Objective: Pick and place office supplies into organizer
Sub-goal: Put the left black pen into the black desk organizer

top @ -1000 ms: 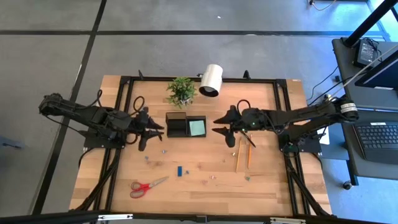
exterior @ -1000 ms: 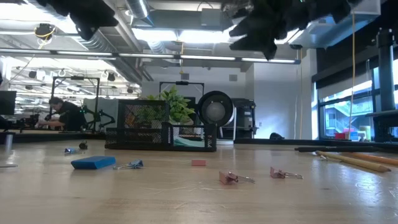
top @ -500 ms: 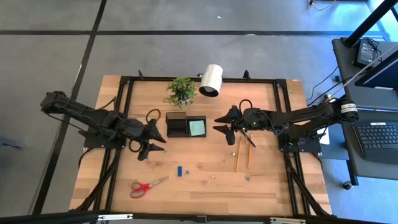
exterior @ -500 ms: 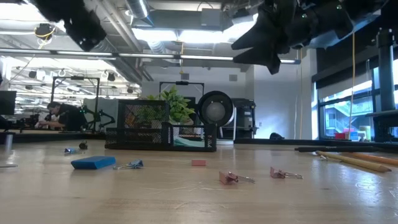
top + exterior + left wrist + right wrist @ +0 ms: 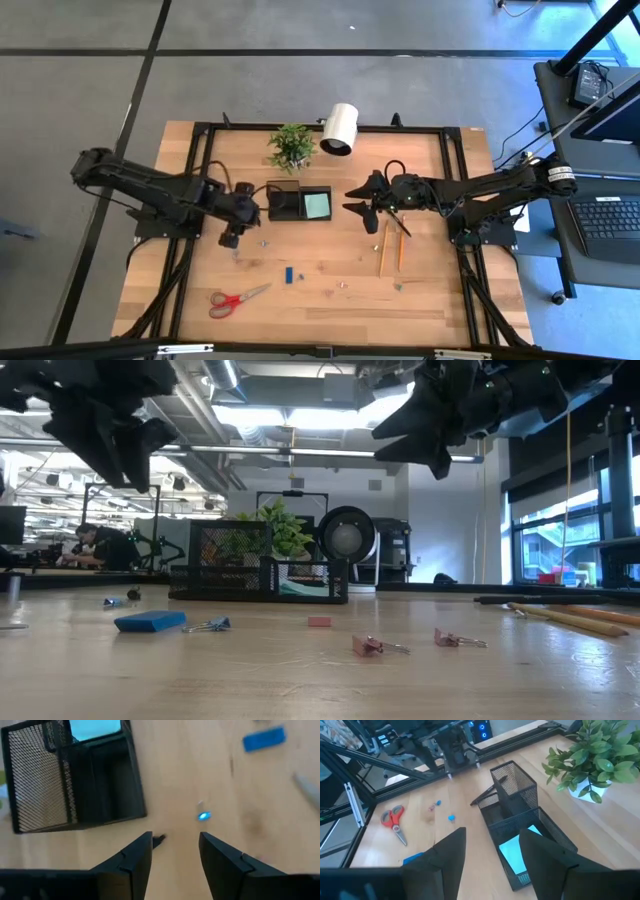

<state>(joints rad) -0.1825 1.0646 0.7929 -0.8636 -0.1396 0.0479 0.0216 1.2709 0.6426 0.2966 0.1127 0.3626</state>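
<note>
Wooden table (image 5: pixel 330 290) with a black mesh organizer (image 5: pixel 299 203) at mid-back, a teal note pad (image 5: pixel 317 204) lying in its right compartment.
Left gripper (image 5: pixel 237 232), fingers parted and empty, has swung closer beside the organizer's left end; right gripper (image 5: pixel 362 205), likewise parted, hovers unchanged.

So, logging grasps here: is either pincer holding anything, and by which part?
Nothing is held. The left pincer and the right pincer are both open and empty.
</note>
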